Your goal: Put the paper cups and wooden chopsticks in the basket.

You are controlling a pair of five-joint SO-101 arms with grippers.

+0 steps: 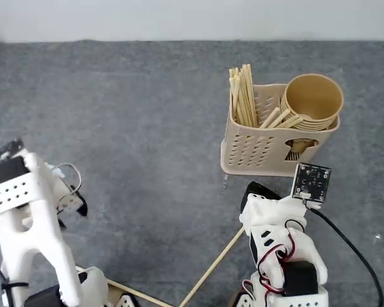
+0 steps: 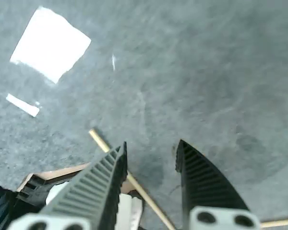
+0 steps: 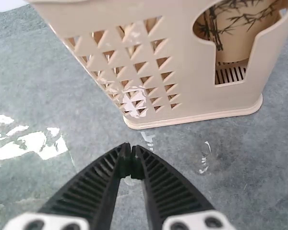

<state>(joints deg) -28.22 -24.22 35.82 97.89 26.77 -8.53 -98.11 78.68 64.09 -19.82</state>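
Observation:
The beige basket (image 1: 256, 150) stands at the back right of the grey mat. A bundle of wooden chopsticks (image 1: 243, 96) is in its left compartment and stacked paper cups (image 1: 313, 96) in its right one. Two loose chopsticks lie at the front: one (image 1: 211, 268) slanting beside the right arm, another (image 1: 137, 294) by the left arm's base. My left gripper (image 2: 152, 146) hangs open above the mat, over a loose chopstick (image 2: 100, 140). My right gripper (image 3: 130, 148) is shut and empty, just in front of the basket (image 3: 173, 57), where a printed cup (image 3: 230, 24) shows through the cutout.
The left arm (image 1: 25, 211) stands at the front left and the right arm (image 1: 278, 249) at the front right, its black cable (image 1: 352, 249) trailing to the right. The mat's middle and back left are open floor. A pale wall borders the mat's far edge.

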